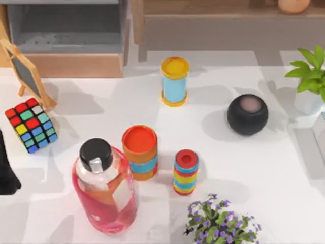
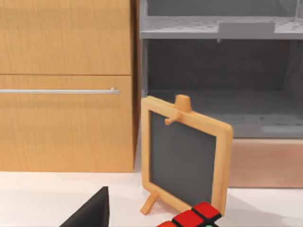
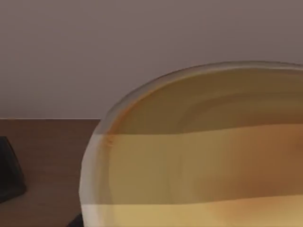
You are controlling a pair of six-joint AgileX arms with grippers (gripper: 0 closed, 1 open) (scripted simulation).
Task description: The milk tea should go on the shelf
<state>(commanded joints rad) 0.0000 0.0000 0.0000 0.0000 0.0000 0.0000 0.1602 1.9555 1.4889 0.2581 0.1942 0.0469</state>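
Right end effector state unclear, milk tea (image 3: 199, 161) apparently close, on wooden shelf (image 3: 42, 165).

**Even light, soft shadows, one crowded close-up**

From above I get a brightly lit white table (image 1: 264, 173). Shadows are soft-edged and grey, falling toward the top view's left of each thing: clearest beside the black speaker (image 1: 247, 114) and the yellow-lidded can (image 1: 174, 81). The pink bottle (image 1: 105, 189) shows faint pale sheen, no hard glare. The grey shelf (image 1: 66, 25) interior is dimmer. My left wrist view is evenly lit, the chalkboard (image 2: 185, 158) fairly crisp. My right wrist view sits so close to a tan cup (image 3: 203, 156) that its rim looks smeared.
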